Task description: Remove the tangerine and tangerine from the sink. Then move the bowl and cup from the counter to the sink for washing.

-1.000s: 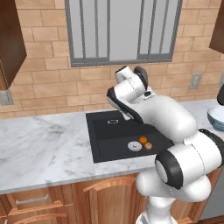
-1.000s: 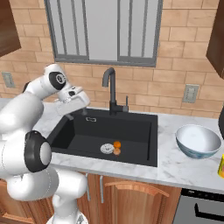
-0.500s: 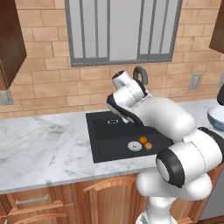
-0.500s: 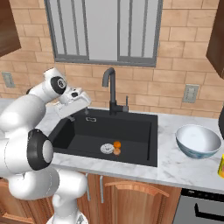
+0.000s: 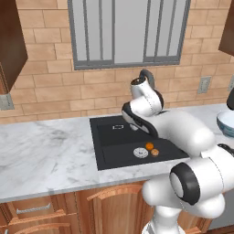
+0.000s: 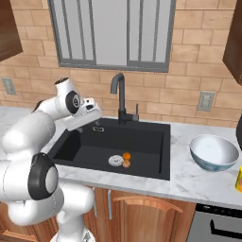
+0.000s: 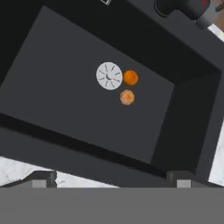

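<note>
Two tangerines lie on the floor of the black sink (image 6: 142,139) beside its silver drain (image 6: 115,160): a bright orange one (image 6: 126,155) and a duller one (image 6: 126,163). In the hand view the bright tangerine (image 7: 130,77) and the dull one (image 7: 127,97) sit right of the drain (image 7: 109,75), well below my gripper (image 7: 111,179), which hangs open and empty above the sink's near left part. The white-blue bowl (image 6: 214,152) stands on the counter (image 6: 189,177) right of the sink. The yellow cup (image 6: 239,179) peeks in at the right edge.
A dark curved faucet (image 6: 119,94) rises behind the sink. The brick wall and a window back the counter. A long stretch of marble counter (image 5: 45,155) runs left of the sink (image 5: 114,141). Wooden cabinets sit below.
My hand has swung down and a little to the right, from the sink's back left corner to over the basin. The jaws stay open. The tangerines, bowl and cup have not moved.
</note>
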Tool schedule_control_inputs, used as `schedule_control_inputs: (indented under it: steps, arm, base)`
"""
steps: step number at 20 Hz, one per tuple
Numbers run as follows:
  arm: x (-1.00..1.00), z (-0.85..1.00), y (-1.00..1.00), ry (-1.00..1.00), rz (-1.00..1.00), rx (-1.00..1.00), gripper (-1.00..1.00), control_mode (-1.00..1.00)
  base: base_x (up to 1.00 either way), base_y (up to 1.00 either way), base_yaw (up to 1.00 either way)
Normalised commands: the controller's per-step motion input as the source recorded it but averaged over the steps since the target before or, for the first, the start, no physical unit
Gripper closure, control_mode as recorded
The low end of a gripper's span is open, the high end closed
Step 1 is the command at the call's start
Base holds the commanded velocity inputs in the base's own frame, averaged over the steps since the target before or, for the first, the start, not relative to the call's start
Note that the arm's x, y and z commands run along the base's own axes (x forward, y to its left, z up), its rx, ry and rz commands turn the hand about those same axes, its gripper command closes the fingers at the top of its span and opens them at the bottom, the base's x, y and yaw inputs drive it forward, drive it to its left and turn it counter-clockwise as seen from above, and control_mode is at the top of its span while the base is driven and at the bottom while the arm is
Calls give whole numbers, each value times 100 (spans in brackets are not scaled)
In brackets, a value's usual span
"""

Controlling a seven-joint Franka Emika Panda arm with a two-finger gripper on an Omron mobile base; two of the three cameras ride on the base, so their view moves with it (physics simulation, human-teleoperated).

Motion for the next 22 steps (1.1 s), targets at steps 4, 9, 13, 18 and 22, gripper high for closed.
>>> schedule_control_inputs:
  steps: [4,9,13,18,22]
  arm:
    - [23,-7,-4,0,14,16,-100,-100]
    - [29,-5,0,0,2,3,-100,-100]
    - [27,-8,0,0,0,0,-100,-100]
    - [22,-10,0,0,0,0,-100,-100]
    - [13,-12,0,3,0,0,-100,-100]
  base:
    - [0,0,0]
    - [0,0,0]
    - [0,0,0]
    - [0,0,0]
    - [0,0,0]
